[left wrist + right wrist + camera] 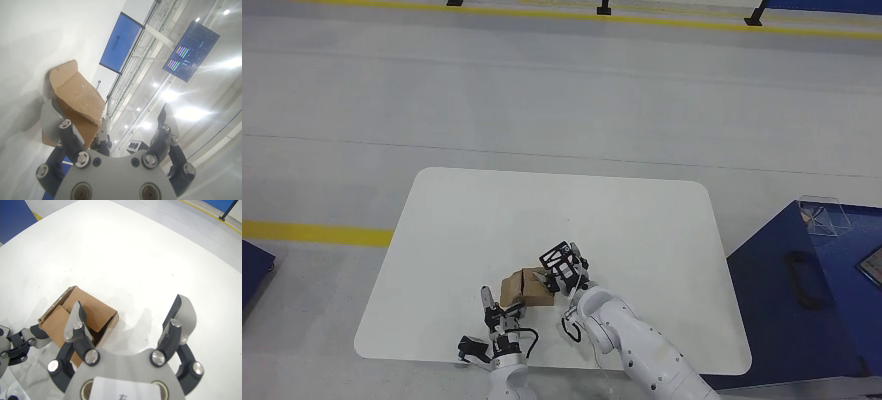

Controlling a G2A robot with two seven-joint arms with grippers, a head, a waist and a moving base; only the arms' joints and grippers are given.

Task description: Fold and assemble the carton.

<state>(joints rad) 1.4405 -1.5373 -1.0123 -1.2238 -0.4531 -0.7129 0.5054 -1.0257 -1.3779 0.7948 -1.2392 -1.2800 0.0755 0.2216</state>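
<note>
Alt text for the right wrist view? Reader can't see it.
An open-topped brown carton sits on a white table, with one finger of the open right hand over its opening and the other over bare table. The left hand rests a finger against the carton's side.

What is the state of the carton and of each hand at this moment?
carton: on the table, walls standing, one end open, not yet closed.
left hand: open, one finger against the carton's side.
right hand: open, one finger at the carton's open end.
</note>
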